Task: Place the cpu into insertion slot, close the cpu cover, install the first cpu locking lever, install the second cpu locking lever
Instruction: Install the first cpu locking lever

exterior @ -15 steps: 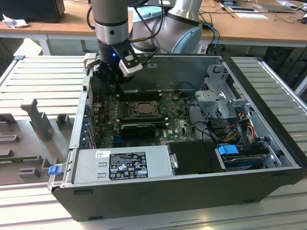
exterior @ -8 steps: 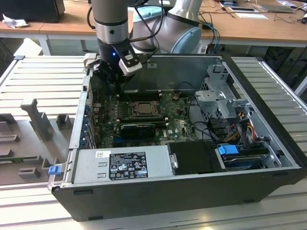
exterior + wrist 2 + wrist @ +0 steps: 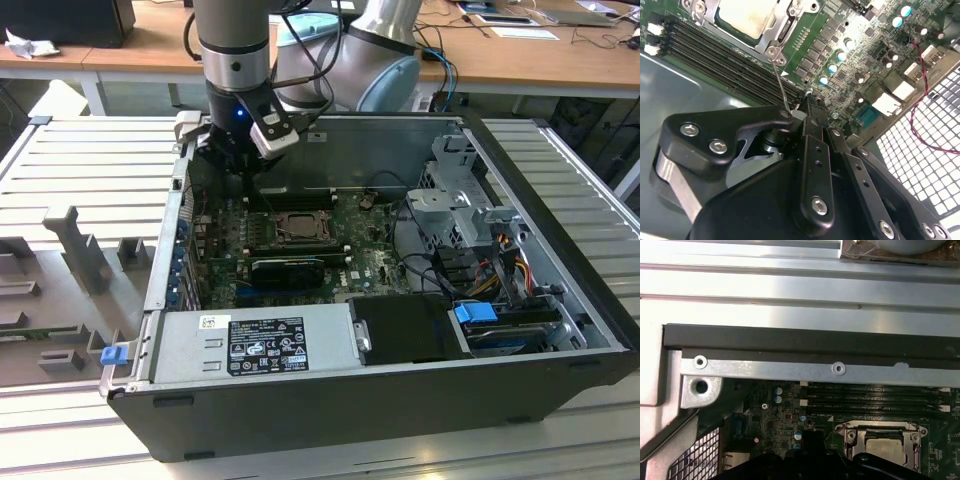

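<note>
cpu: flat square chip with a matt silvery-beige metal top, lying level in the slot on the board, just beside the end effector.
tabletop: ribbed silver metal slats, long and parallel, bearing the case.
case: black box lying on its side with the top open; grey sheet-metal inner walls, and one wall is a punched square mesh.
arm: grey cylinder with a dark band, reaching down into the case at the exterior view's left.
board: green circuit board, crowded with small round silver-topped capacitors.
end effector: black jointed fingers with silver screw heads, drawn together with no gap visible at the tips. The lever's free end sits right at the tips; I cannot tell whether it is pinched or only touched.
memory slots: long narrow black rails, side by side next to the slot.
cover: thin shiny silver frame, lying flat around the cpu's top.
lever: thin straight steel wire, running from a corner of the cover to the fingertips.
</note>
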Robot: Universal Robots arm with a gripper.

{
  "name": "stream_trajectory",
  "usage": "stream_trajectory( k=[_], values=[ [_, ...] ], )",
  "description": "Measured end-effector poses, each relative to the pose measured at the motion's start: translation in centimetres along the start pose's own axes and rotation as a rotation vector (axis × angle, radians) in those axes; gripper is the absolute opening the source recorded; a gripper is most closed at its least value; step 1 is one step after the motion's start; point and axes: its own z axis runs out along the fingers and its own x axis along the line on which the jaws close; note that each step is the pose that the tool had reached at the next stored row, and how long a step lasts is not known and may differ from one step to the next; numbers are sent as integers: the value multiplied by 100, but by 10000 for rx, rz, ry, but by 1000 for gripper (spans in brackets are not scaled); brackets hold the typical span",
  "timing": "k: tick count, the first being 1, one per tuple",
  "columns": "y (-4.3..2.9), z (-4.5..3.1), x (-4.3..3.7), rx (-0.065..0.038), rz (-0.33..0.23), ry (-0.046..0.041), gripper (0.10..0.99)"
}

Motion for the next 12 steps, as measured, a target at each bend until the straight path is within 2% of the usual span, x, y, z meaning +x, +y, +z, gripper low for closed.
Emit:
stream_trajectory(
  k=[12],
  values=[
    [-4,2,-105,0,1,0,106]
  ],
)
